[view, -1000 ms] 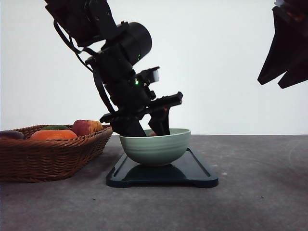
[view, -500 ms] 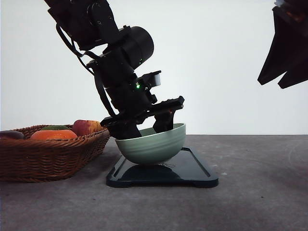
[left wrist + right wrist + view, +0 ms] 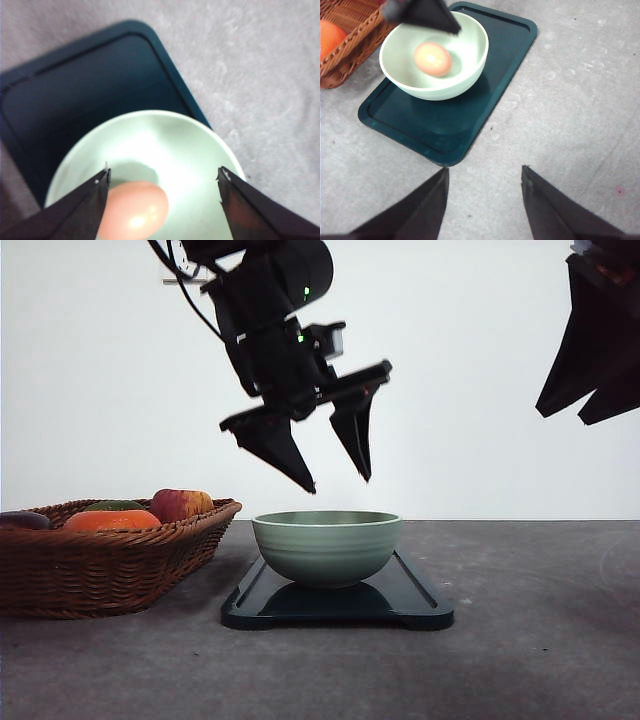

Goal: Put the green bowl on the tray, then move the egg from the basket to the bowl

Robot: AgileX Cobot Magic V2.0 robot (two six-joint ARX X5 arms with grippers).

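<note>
While the left gripper (image 3: 338, 483) hangs in the upper middle of the front view with its fingers (image 3: 283, 452) spread wide and empty, the egg (image 3: 433, 58) lies in the green bowl (image 3: 327, 546) beneath it. In the right wrist view the egg's long axis runs roughly from the upper left toward the lower right of the frame, and it sits a little left of the bowl's middle. The bowl stands upright on the tray (image 3: 415, 597), toward the tray's basket-side end. Half a second ago those fingers were down inside the bowl, which leaned toward the left of the frame; now the bowl is level and the fingers are clear above its rim. At the left edge of the front view the basket (image 3: 110, 565) rests on the worktop (image 3: 540, 640). Spread and empty, the right gripper (image 3: 485, 205) shows at the bottom of its wrist view, over bare worktop near the tray.
</note>
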